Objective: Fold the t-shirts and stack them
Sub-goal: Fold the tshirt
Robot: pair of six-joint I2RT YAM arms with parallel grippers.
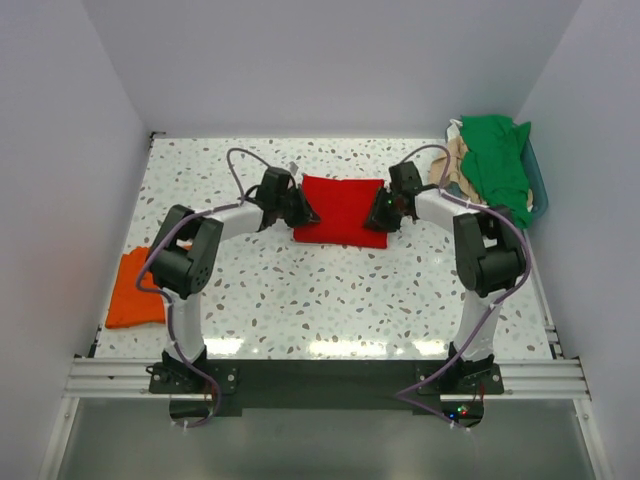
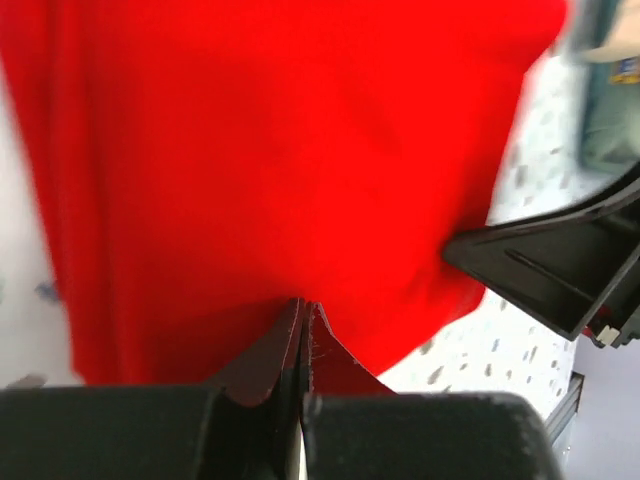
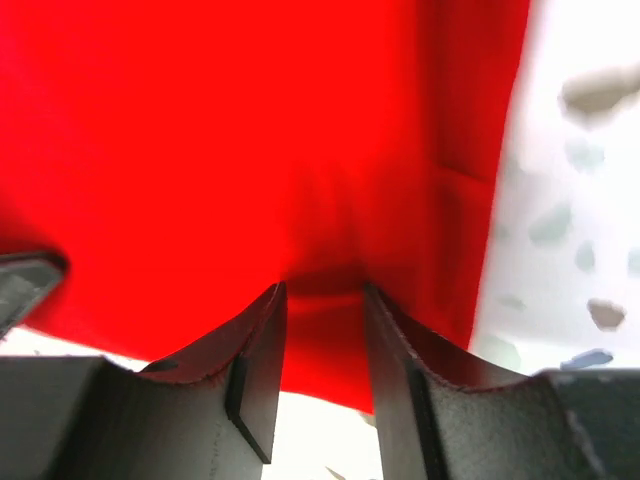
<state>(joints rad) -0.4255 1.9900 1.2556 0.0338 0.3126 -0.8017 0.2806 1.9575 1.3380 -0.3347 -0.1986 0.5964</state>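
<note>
The red t-shirt (image 1: 345,208) lies folded into a rectangle at mid-table. It fills the left wrist view (image 2: 300,150) and the right wrist view (image 3: 250,130). My left gripper (image 1: 305,212) is at its left edge, and its jaws (image 2: 303,305) are pressed together on the cloth's rim. My right gripper (image 1: 378,215) is at the shirt's right edge. Its fingers (image 3: 322,290) stand apart with a fold of red cloth between them. An orange t-shirt (image 1: 135,290) lies folded at the left table edge. A green t-shirt (image 1: 495,160) and a tan one (image 1: 452,165) are heaped at the back right.
The teal basket (image 1: 537,185) holds the green and tan heap in the back right corner. White walls close in the speckled table (image 1: 330,290) on three sides. The right arm's black gripper body (image 2: 560,270) shows at the right of the left wrist view.
</note>
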